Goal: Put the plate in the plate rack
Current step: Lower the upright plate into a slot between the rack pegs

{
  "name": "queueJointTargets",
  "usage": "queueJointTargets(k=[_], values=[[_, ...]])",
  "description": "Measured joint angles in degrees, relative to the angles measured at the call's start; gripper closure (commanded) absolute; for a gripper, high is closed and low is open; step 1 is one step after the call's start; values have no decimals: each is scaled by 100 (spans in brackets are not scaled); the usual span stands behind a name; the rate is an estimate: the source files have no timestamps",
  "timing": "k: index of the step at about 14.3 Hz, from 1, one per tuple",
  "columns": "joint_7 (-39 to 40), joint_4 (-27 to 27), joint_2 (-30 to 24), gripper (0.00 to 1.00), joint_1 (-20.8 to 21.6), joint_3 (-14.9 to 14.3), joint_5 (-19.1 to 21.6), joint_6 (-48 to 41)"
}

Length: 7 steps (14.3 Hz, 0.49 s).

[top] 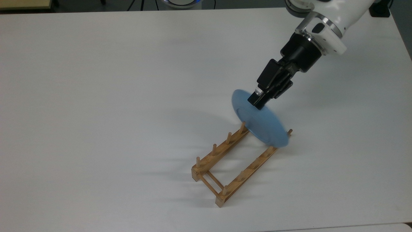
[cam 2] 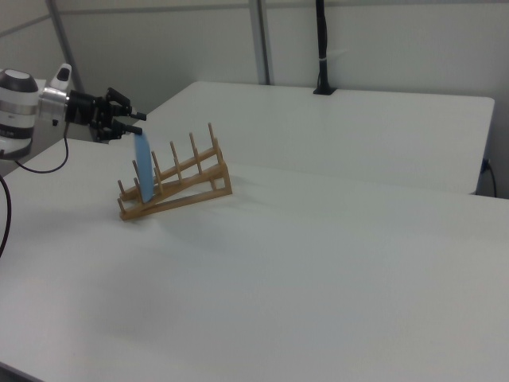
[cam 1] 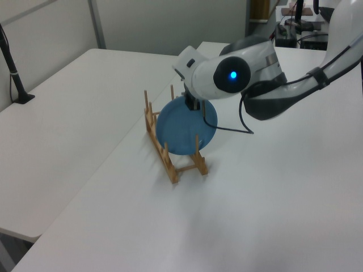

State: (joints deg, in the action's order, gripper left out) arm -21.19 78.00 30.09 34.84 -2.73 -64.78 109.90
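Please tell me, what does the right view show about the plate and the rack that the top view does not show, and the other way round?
In the right view alone, the plate appears edge-on, nearly upright, standing between the upright pegs near the rack's end on the right view's left; the plate rack looks lifted at its other end. In the top view alone, the plate's round face is seen, and the plate rack shows as two rails joined by thin crossbars. In both, the gripper has let go at the plate's upper rim, on a white table.

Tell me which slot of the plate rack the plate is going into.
The second slot from the end nearest the gripper: the plate stands between the second and third pegs of the plate rack, at the top view's upper right; every other slot holds nothing.
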Motion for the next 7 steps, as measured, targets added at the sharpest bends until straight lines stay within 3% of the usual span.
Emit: queueJointTargets(k=[1, 2, 7], values=[[-143, -42, 25, 10, -2, 0, -102, 120], [-230, -69, 25, 0, -2, 0, -104, 165], [-1032, -127, 26, 0, 1, 37, -104, 241]])
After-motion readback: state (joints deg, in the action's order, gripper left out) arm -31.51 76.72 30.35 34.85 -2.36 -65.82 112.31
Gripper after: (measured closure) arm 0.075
